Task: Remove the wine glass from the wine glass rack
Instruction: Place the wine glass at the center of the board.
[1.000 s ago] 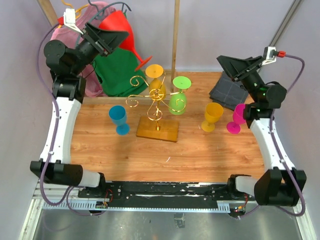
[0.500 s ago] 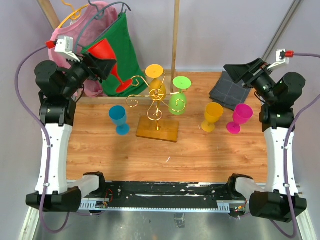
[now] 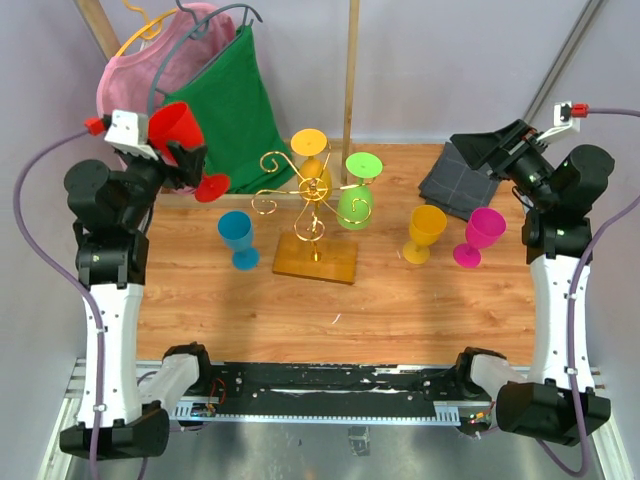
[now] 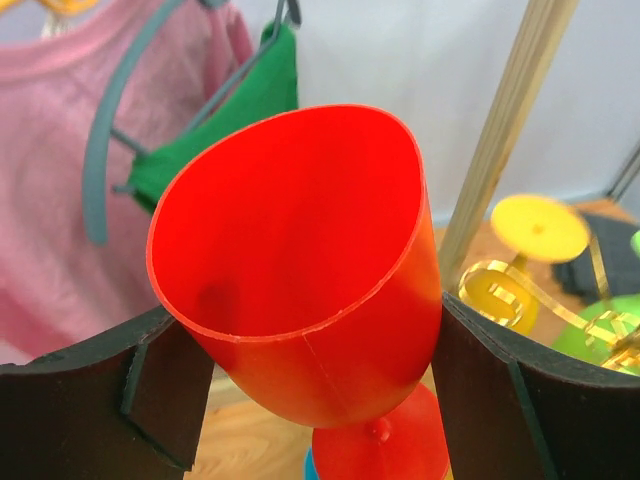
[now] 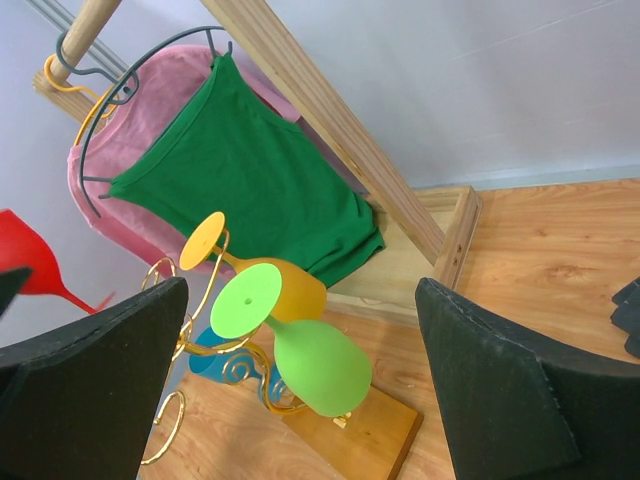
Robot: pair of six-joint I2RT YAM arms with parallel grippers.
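Observation:
The gold wire wine glass rack [image 3: 310, 205] stands on its square wood base [image 3: 317, 258] mid-table; it also shows in the right wrist view [image 5: 235, 360]. A green glass [image 3: 355, 203] [image 5: 318, 365] and a yellow glass [image 3: 311, 160] [image 5: 285, 285] hang upside down on it. My left gripper [image 3: 180, 148] is shut on a red wine glass [image 3: 178, 132] [image 4: 310, 270], held in the air left of the rack, clear of it. My right gripper [image 3: 480, 148] is open and empty, high at the right, facing the rack.
A blue glass [image 3: 237, 238] stands left of the rack. A yellow glass [image 3: 425, 232] and a magenta glass [image 3: 478, 235] stand to its right. A folded dark cloth [image 3: 455, 182] lies back right. A wooden clothes frame [image 3: 350, 70] with pink and green garments [image 3: 225, 100] stands behind.
My left arm has swung the red glass down and left, away from the clothes, turning it more upright. My right arm came down and now holds still.

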